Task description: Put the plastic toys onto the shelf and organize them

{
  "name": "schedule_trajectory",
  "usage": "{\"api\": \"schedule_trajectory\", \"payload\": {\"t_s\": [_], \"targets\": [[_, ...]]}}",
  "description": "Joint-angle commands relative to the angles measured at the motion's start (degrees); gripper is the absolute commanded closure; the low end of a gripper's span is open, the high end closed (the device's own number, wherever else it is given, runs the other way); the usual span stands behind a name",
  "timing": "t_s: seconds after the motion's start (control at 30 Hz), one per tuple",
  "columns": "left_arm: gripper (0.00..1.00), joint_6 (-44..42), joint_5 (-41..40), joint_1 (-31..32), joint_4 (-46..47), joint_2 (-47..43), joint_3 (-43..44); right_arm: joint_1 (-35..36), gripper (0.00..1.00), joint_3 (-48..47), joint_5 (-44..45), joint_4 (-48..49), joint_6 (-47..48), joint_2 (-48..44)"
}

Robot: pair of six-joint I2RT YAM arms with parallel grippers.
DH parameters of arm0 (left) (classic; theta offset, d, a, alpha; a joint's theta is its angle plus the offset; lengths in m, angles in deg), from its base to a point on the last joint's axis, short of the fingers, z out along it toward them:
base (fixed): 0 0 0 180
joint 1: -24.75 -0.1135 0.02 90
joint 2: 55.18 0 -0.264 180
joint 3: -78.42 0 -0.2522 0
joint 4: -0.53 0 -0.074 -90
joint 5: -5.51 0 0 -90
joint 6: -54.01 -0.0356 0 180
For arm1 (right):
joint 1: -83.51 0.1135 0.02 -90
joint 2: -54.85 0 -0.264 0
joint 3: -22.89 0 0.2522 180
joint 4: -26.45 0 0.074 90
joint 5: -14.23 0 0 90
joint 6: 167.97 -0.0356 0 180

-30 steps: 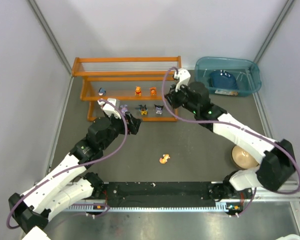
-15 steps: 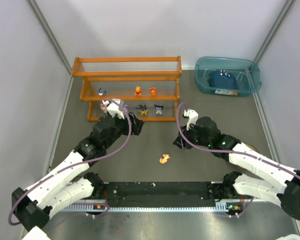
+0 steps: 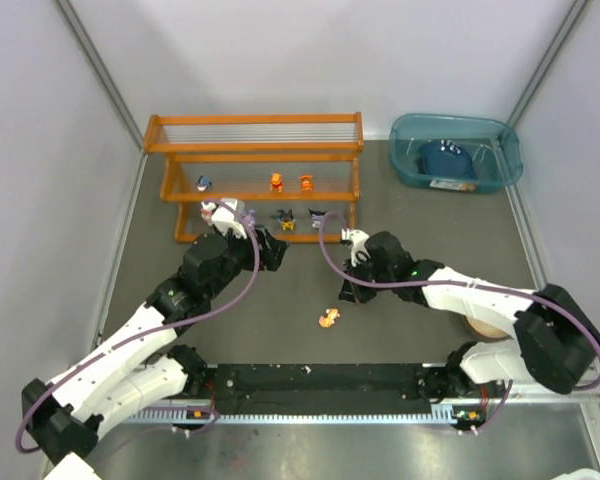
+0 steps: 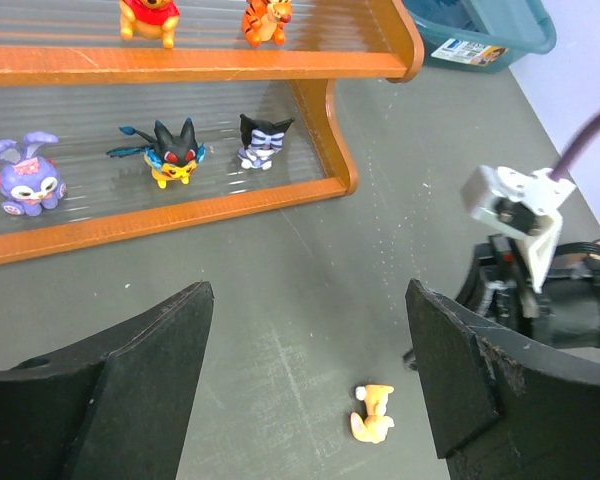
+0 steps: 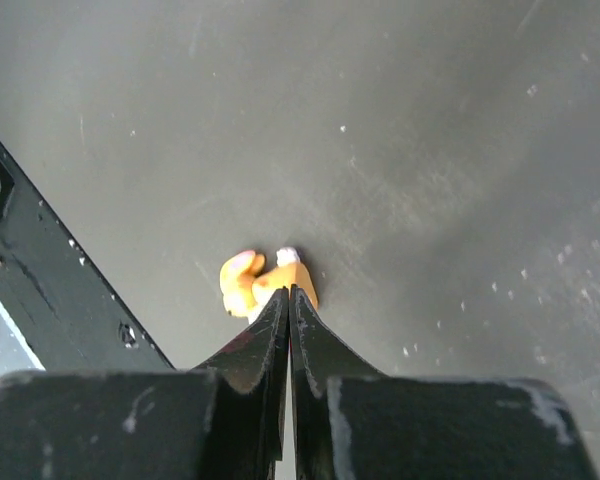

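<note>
The orange shelf (image 3: 255,150) stands at the back left. On its middle tier are a blue toy (image 3: 204,183) and two orange toys (image 4: 148,17) (image 4: 265,18). The low tier carries a purple bunny (image 4: 25,187), a black and yellow toy (image 4: 170,153) and a black and white toy (image 4: 259,141). One orange toy (image 3: 328,318) (image 4: 372,414) (image 5: 265,284) lies alone on the table. My right gripper (image 3: 347,294) (image 5: 289,291) is shut with nothing in it, its tips low just short of that toy. My left gripper (image 3: 270,250) (image 4: 310,390) hangs open and empty in front of the shelf.
A teal bin (image 3: 500,170) with a dark blue item (image 3: 445,160) sits at the back right. A tan round object (image 3: 480,325) peeks out under my right arm. The black base rail (image 3: 320,380) (image 5: 50,290) runs along the near edge, close to the lone toy.
My right arm has drawn back from the shelf and come down over the table beside the lone orange toy. The left arm has barely shifted.
</note>
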Motion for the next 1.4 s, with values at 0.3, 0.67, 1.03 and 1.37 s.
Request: {"api": "schedule_trajectory", "payload": {"t_s": [0.3, 0.67, 1.03, 1.37], "targets": [[0.16, 0.4, -3.0, -0.1, 0.1, -4.0, -0.8, 2.1, 1.0, -7.0, -3.8, 11.4, 0.4, 16.1], [0.16, 0.7, -3.5, -0.2, 0.0, -4.6, -1.3, 5.1, 1.0, -5.2, 1.9, 9.0, 0.9, 17.9], [0.15, 0.5, -2.4, -0.2, 0.1, -4.4, -1.4, 5.8, 1.0, -1.2, 8.6, 4.9, -3.7, 15.0], [0.15, 0.6, -2.5, -0.2, 0.2, -4.1, -1.2, 9.9, 1.0, 0.0, 9.2, 2.2, -4.6, 13.3]]}}
